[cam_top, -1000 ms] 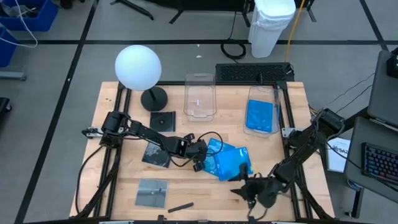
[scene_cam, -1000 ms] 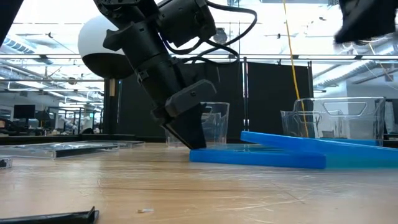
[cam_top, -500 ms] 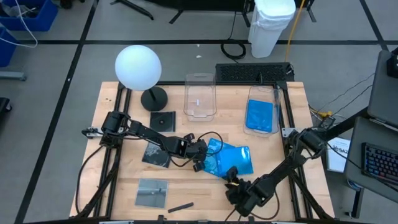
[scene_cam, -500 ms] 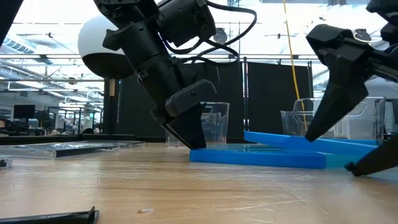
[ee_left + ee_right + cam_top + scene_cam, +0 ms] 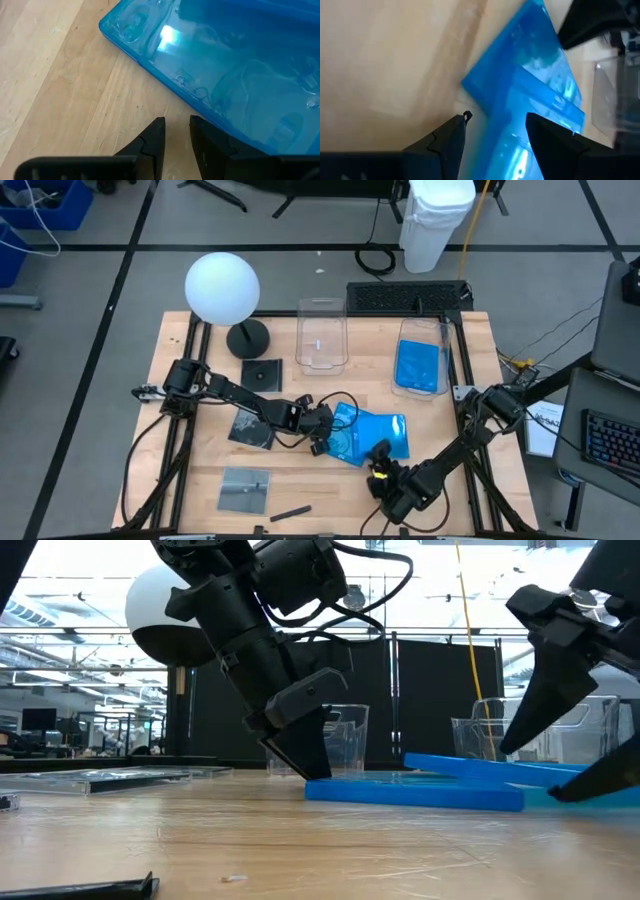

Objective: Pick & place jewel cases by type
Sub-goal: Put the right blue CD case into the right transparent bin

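Observation:
Two bright blue jewel cases overlap at mid-table: the lower one (image 5: 347,438) lies flat, and the upper one (image 5: 392,435) leans tilted across it (image 5: 470,768). A third blue case (image 5: 418,366) lies in the right clear tub. Three dark grey cases (image 5: 262,373) (image 5: 250,428) (image 5: 246,488) lie flat on the left half. My left gripper (image 5: 322,434) (image 5: 176,122) stands at the lower blue case's left edge, open by a narrow gap. My right gripper (image 5: 380,463) (image 5: 495,117) is half open at the pile's near side, one finger above and one below the upper case's edge (image 5: 560,780). My left gripper points slanting down from the table's left, fingertips (image 5: 316,772) at the tabletop. The outer side of one finger (image 5: 205,142) stands against the lower blue case's edge (image 5: 220,127) near its corner, and the case lies flat on the table. My right gripper: I cannot tell whether its fingers touch the upper case.
An empty clear tub (image 5: 321,335) stands at the far middle, beside the tub (image 5: 420,340) that holds the blue case. A white globe lamp (image 5: 222,285) with a dark base is far left. A small dark stick (image 5: 290,512) lies near the front edge.
My right gripper has come in from the table's near right corner toward the blue cases, dropped to table height, and now stands with open fingers around the upper case's near edge. My left gripper has kept still.

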You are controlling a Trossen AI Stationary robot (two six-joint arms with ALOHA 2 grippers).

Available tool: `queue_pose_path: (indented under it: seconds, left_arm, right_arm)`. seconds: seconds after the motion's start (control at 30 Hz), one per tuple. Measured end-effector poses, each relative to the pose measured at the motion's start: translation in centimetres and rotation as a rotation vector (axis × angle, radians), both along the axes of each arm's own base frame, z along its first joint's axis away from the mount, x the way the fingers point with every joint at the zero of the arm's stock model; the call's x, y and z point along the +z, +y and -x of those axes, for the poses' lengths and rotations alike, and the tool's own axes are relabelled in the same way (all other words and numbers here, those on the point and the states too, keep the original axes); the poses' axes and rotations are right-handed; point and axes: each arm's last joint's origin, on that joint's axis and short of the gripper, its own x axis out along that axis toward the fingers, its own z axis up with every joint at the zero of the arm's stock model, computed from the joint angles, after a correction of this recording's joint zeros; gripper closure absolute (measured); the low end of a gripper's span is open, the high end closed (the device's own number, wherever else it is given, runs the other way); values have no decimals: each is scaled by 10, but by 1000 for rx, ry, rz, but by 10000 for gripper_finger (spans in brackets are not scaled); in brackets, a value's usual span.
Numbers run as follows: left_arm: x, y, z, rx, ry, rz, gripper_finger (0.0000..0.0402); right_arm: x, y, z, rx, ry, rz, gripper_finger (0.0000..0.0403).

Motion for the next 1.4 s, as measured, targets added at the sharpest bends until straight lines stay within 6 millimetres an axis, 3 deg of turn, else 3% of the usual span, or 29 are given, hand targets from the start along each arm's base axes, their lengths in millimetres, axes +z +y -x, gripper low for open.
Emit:
queue_pose_path:
  seconds: [0.43, 0.53, 0.7, 0.87, 1.07, 1.4]
  left_arm:
    - [0, 0, 0, 3, -3, 2, 305]
    - [0, 0, 0, 3, -3, 2, 305]
    - [0, 0, 0, 1, -3, 0, 305]
    - [0, 0, 0, 2, -2, -1, 305]
    - [0, 0, 0, 1, -2, -1, 305]
    - [0, 0, 0, 1, -2, 0, 305]
  right_arm:
    - [-18, -32, 2, -186, 44, -54, 211]
    - [-20, -34, 3, -229, 36, -88, 246]
    - [-20, -34, 4, -259, 6, -100, 346]
    - [-19, -27, 9, -233, -30, -75, 359]
    - [-7, -19, 15, -206, -73, -84, 359]
    - [46, -6, 32, -176, -213, -276, 369]
